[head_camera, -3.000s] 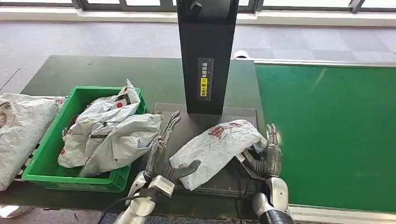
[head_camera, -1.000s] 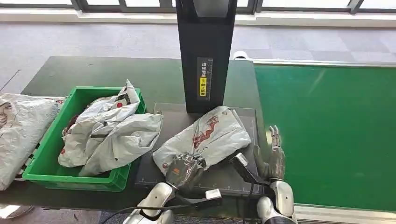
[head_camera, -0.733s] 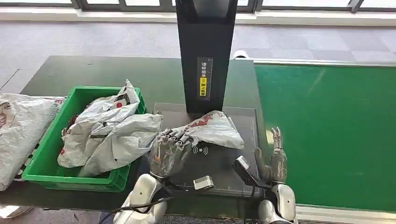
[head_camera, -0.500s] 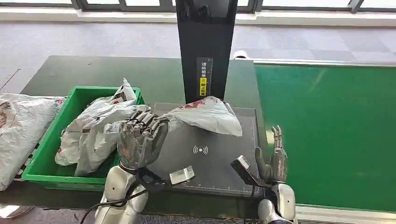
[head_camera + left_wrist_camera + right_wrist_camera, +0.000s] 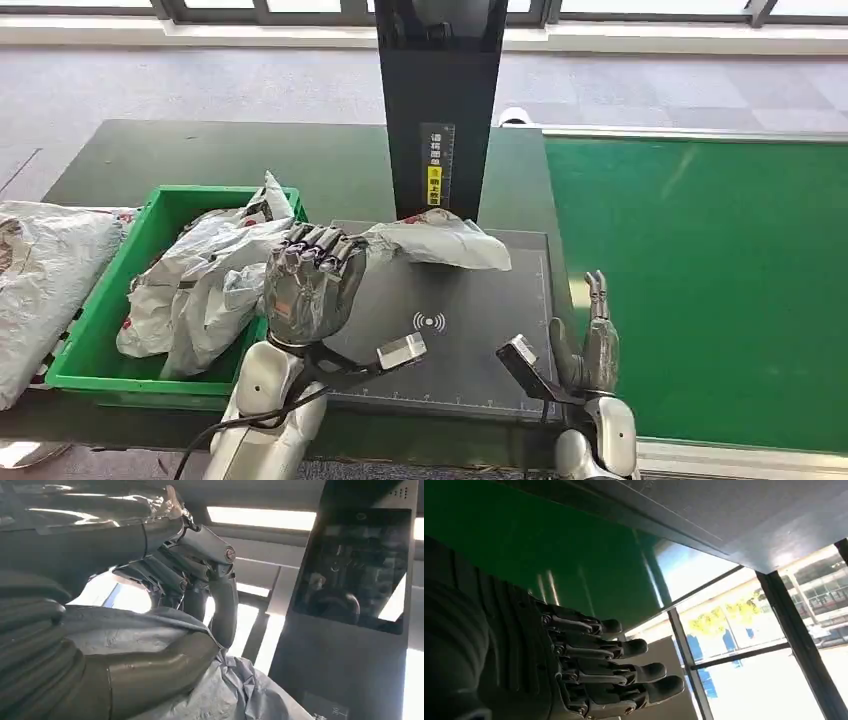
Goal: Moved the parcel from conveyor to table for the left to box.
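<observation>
Parcel (image 5: 440, 243), a grey poly mailer with a red mark along its top edge, is hanging above the dark scanning pad (image 5: 470, 340) on the table (image 5: 200, 150), off the green conveyor (image 5: 700, 290) and just in front of the black scanner post (image 5: 440, 110). Left hand (image 5: 312, 283) is gripping the mailer's near end, fingers curled tight over the plastic; the left wrist view is showing the thumb and fingers (image 5: 200, 570) wrapping grey film. Right hand (image 5: 590, 345) is standing beside the pad's conveyor edge, fingers straight and loosely together, holding nothing; the right wrist view is showing the same straight fingers (image 5: 624, 670). Reading the stage: the conveyor-to-table leg is looking finished, and the left arm is carrying the mailer toward the green crate (image 5: 110, 340), where other grey mailers (image 5: 200, 280) are already lying. Dropping it in and releasing are what is remaining. Writing: a wireless-tap symbol (image 5: 429, 322) is printed in white on the pad; the post is bearing a vertical strip of white Chinese characters over a yellow label (image 5: 436, 165), too small to read with confidence. More bagged parcels (image 5: 40, 280) are sitting beside the crate.
</observation>
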`<move>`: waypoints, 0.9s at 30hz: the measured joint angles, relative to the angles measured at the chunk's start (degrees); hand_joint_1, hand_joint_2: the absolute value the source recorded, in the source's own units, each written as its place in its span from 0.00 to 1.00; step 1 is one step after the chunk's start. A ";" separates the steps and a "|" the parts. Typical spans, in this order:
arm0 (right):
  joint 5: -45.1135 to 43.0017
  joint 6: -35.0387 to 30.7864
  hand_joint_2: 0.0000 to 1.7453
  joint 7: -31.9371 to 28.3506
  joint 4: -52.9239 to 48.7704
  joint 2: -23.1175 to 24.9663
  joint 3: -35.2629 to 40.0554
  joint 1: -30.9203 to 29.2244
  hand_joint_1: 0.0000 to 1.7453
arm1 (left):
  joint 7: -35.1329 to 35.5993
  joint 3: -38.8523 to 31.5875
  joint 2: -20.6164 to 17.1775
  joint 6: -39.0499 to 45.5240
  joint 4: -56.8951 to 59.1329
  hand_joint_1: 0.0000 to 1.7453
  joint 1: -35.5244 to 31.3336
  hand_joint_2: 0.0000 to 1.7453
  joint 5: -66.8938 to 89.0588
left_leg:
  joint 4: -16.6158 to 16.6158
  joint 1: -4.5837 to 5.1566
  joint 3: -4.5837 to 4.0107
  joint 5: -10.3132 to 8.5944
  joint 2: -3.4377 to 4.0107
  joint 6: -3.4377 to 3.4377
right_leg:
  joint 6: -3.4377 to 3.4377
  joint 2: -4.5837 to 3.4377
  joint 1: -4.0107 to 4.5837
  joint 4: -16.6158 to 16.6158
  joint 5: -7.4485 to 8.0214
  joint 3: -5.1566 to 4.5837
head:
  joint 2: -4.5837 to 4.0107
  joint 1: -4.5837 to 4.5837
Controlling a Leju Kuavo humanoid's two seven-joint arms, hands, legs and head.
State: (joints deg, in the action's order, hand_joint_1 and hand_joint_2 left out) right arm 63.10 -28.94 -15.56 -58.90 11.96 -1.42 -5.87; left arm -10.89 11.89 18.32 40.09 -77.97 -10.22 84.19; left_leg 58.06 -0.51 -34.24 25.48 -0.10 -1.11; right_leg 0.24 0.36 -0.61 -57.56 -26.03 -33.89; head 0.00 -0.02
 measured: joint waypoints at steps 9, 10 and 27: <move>0.11 -0.57 0.00 -0.24 0.18 0.00 0.00 -0.23 0.00 | -4.39 -4.94 0.17 0.04 -11.45 1.00 0.24 1.00 -6.88 | -0.01 -0.01 -0.03 0.01 0.02 -0.02 | -0.01 0.00 0.05 -0.01 -0.02 -0.01 | 0.00 0.00; 0.11 -0.61 0.00 -0.24 0.26 0.00 0.00 -0.24 0.00 | -4.44 -5.22 0.17 0.02 -12.19 1.00 0.26 1.00 -7.06 | -0.02 -0.01 -0.03 0.00 0.01 -0.02 | -0.01 0.03 0.05 -0.01 -0.02 -0.01 | 0.00 0.00; -0.29 -2.67 0.00 -0.48 2.58 0.02 0.00 -1.72 0.00 | -11.72 -15.72 0.52 0.02 -25.00 1.00 -2.22 1.00 -17.34 | -0.02 -0.02 -0.04 0.00 0.01 -0.02 | -0.02 0.01 0.05 -0.01 -0.02 -0.01 | 0.00 0.00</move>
State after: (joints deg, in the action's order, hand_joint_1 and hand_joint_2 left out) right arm 62.82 -31.61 -16.04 -56.32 11.98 -1.42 -7.58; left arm -22.60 -3.83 18.84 40.11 -102.97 -12.43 66.85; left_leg 58.04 -0.53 -34.28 25.48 -0.08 -1.13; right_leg 0.23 0.38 -0.56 -57.57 -26.04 -33.90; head 0.00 -0.02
